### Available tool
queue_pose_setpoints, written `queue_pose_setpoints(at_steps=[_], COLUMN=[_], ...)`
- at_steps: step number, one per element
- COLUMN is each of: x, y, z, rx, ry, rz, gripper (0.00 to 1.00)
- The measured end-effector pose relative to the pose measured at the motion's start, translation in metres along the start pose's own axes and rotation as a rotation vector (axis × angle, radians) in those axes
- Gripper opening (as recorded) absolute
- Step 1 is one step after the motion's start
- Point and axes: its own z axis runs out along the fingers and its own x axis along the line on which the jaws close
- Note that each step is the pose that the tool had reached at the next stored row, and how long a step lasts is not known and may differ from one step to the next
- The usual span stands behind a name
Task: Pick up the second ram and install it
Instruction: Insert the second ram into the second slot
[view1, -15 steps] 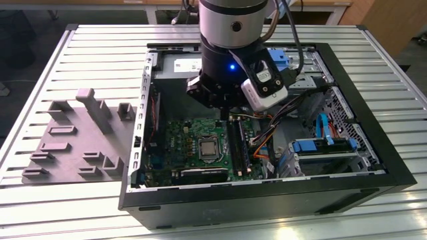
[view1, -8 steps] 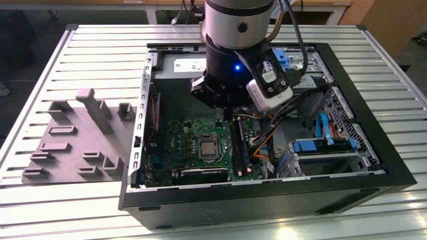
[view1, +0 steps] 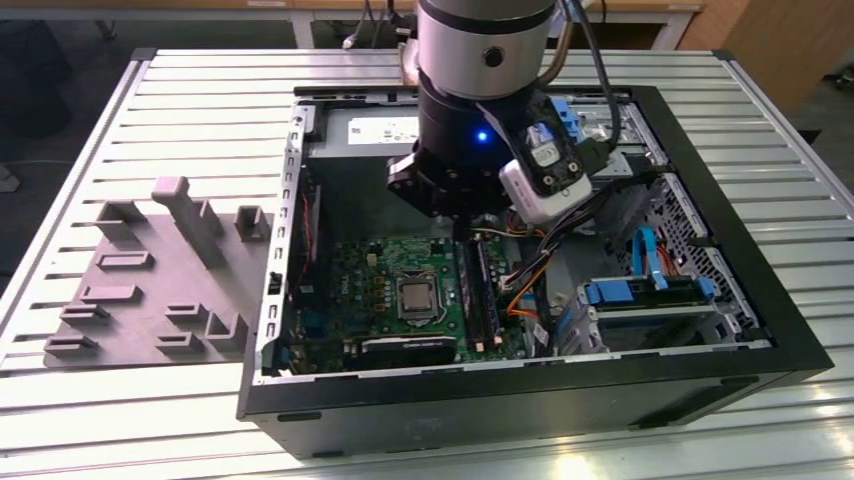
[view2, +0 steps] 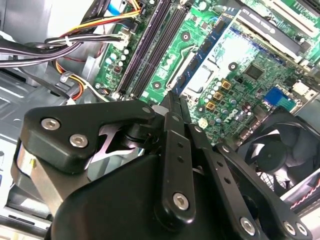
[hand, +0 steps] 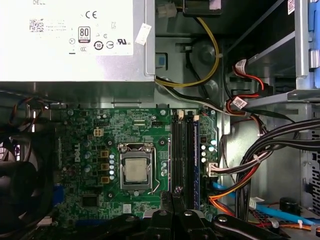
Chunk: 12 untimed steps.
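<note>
Item: gripper (view2: 172, 100), inside the open computer case (view1: 534, 400) at mid-worktop, low over the memory slots (hand: 177, 150).
Fingers: drawn together; I see a bluish memory stick between them.
Second ram (hand: 196, 155): I judge it the bluish stick held in the gripper.
Seating: unconfirmed.

Arm (view1: 481, 90) hangs over open computer case (view1: 534, 390); grey fixture (view1: 160, 280) beside.

Matt black, seemingly plastic gripper (view2: 176, 107)
</note>
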Motion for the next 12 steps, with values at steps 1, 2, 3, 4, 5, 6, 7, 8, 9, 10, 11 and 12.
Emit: queue_pose_setpoints(at_steps=[1,2,3,4,5,6,7,8,9,10,11,12], x=[-0.0006,-0.0011,-0.0015,-0.0021,-0.0031,-0.0039,-0.0048,-0.0056,-0.0063,-0.0064,-0.0065,-0.0065], y=[0.0,0.0,0.0,0.0,0.0,0.0,0.0001,0.0001,0.0001,0.0001,0.0001,0.0001], z=[0.0003,0.0006,0.0009,0.0015,0.0019,0.0023,0.0028,0.003,0.0032,0.0034,0.0036,0.0038], rx=[-0.0001,0.0,0.0,-0.0002,0.0,0.0,0.0,0.0,0.0001,0.0,0.0,0.0], ry=[0.0,0.0,0.0,0.0,0.0002,0.0003,0.0004,0.0005,0.0006,0.0006,0.0006,0.0006], rz=[0.0,0.0,0.0,0.0,0.0,0.0,0.0,0.0,0.0,0.0,0.0,0.0], gripper=[0.11,0.11,0.11,0.11,0.11,0.11,0.11,0.11,0.11,0.11,0.11,0.11])
